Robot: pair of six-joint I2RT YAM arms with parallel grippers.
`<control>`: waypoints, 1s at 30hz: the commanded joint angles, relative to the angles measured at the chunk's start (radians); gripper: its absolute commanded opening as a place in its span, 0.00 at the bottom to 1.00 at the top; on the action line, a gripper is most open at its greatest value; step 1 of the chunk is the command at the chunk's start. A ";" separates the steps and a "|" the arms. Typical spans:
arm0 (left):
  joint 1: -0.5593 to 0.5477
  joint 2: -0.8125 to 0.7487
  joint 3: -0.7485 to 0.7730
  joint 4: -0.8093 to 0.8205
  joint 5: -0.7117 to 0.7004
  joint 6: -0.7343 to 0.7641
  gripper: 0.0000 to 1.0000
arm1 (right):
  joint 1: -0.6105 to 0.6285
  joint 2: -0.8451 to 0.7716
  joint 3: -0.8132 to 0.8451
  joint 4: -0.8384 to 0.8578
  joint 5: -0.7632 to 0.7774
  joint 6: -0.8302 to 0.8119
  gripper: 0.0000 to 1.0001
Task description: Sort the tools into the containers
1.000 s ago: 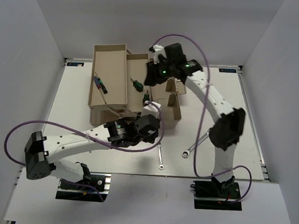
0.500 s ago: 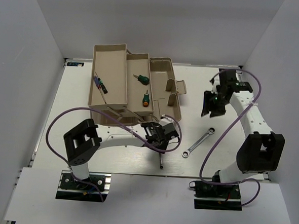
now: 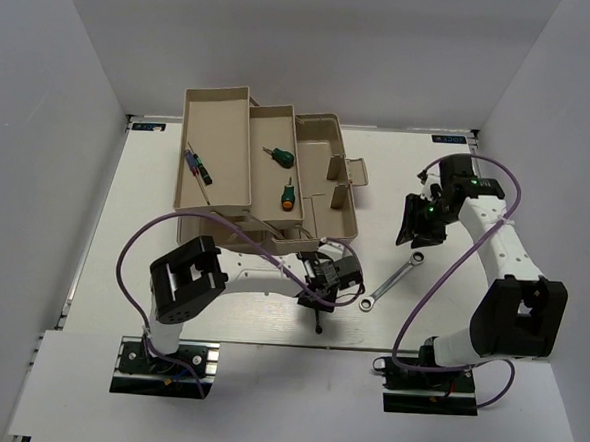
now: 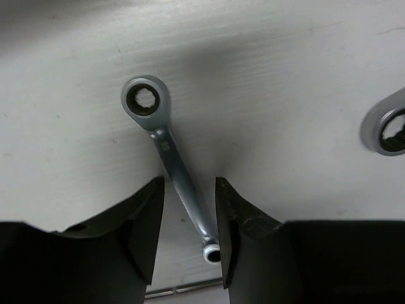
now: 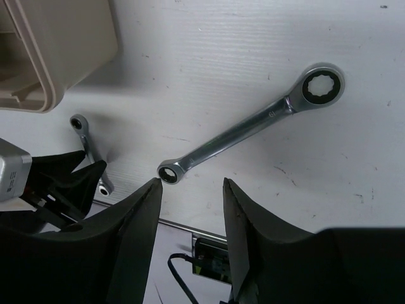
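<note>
Item: short wrench, flat on table.
- We log left gripper part open, holding nothing, straddling shaft; contact unclear.
- Long axis fore-aft, slightly skewed: ring end ahead of tips, small end back between fingers.
- Long wrench lies diagonal ahead of right gripper, which is open and empty.

The right gripper no longer hangs over the toolbox as it did a second ago; it now sits out to the right over the table, a little nearer the longer wrench than half a second back; the left arm is folded tighter, its elbow drawn in; the left gripper has slid from the toolbox front to the shorter wrench, open fingers astride its shaft.
</note>
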 commanded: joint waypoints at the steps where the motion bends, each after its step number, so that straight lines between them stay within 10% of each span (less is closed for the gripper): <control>1: -0.021 0.038 0.050 -0.031 -0.042 -0.079 0.48 | -0.015 -0.028 -0.020 0.032 -0.051 0.007 0.49; 20: -0.067 0.147 0.073 -0.132 -0.037 -0.121 0.00 | -0.063 -0.077 -0.074 0.041 -0.123 0.017 0.48; 30: -0.104 -0.045 0.158 -0.180 -0.082 0.023 0.00 | -0.098 -0.119 -0.111 0.041 -0.114 -0.032 0.58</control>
